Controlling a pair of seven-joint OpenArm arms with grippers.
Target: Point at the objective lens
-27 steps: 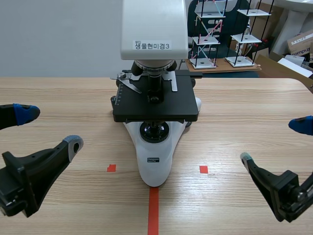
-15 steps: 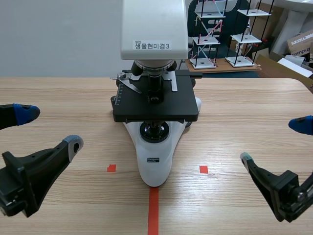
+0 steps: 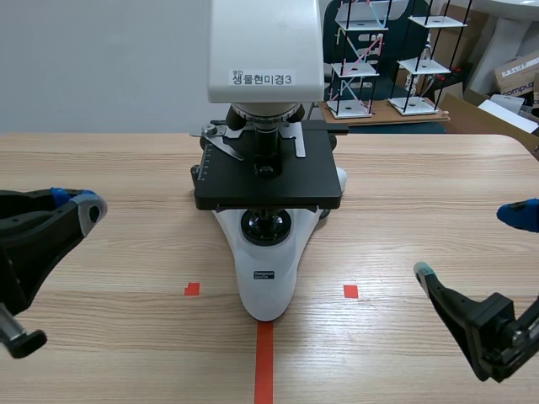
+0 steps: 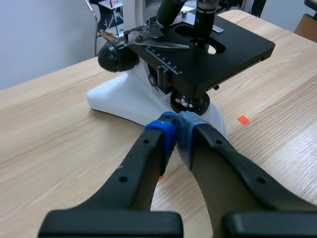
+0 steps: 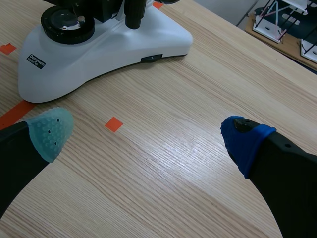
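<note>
the left gripper (image 4: 177, 130) is closed, its blue pads pressed tip to tip with nothing between them (no grip on anything). it hangs over the table (image 3: 126, 168) at the near left, well apart from the microscope (image 3: 268, 278), its tips aimed toward the white base without touching it. the right gripper (image 5: 147, 136) is wide open, one grey-green pad and one blue pad spread over bare wood at the near right, holding and touching nothing. the objective lens (image 3: 268, 145) sits at the middle of the table under the microscope's white head, pointing down at the black stage (image 3: 312, 181), well apart from both grippers.
</note>
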